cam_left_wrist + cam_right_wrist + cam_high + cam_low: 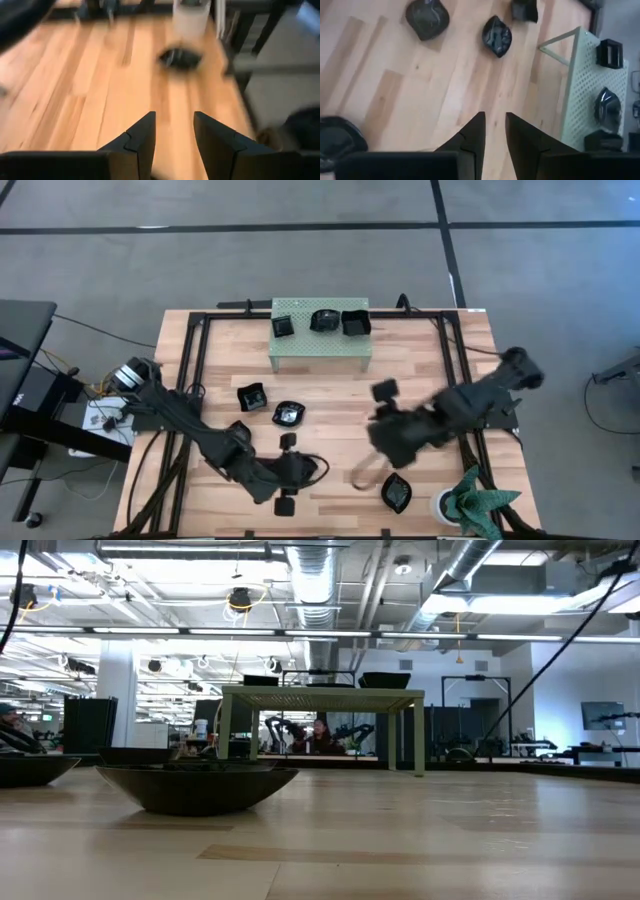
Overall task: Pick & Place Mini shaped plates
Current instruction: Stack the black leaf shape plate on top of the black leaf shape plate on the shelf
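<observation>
The left arm was stretched low from the table's left edge toward its near edge, its gripper parted and empty, while the right arm was raised above the table's right half, its gripper narrowly parted, with nothing seen between the fingers.

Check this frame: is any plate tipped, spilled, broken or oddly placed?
Nothing stands out. Three mini plates sit flat on the green stand; five more lie flat on the table, apart from each other. None looks cracked.
</observation>
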You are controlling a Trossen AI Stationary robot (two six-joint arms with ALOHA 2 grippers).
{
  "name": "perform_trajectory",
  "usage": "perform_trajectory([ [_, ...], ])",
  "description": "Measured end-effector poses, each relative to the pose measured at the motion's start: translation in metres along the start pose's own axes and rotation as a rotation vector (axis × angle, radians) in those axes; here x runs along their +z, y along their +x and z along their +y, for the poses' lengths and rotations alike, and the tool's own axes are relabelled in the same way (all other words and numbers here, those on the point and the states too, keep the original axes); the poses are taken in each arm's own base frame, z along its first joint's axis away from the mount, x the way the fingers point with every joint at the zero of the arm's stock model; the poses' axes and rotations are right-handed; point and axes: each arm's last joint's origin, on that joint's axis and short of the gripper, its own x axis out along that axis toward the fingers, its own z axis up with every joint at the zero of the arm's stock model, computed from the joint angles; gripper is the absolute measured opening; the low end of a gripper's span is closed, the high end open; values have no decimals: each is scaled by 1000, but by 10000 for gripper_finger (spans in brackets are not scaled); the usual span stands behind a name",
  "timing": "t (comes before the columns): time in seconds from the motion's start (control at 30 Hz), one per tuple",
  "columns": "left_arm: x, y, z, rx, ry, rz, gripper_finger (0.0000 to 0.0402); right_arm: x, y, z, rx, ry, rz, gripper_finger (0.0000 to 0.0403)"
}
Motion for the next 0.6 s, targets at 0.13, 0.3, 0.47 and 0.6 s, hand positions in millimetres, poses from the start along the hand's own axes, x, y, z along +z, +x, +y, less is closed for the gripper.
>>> perform_trajectory([
  [0.13,-20,0,9,64,84,195,135,-45,-5,34,-51,82,-145,69],
  [0.3,-41,2,38,198,83,456,135,-97,34,72,-11,163,-393,69],
  [0.47,-51,20,71,284,30,597,135,-132,79,87,-15,208,-552,69],
  [0.6,-70,35,95,275,-17,702,135,-146,94,83,-44,239,-558,69],
])
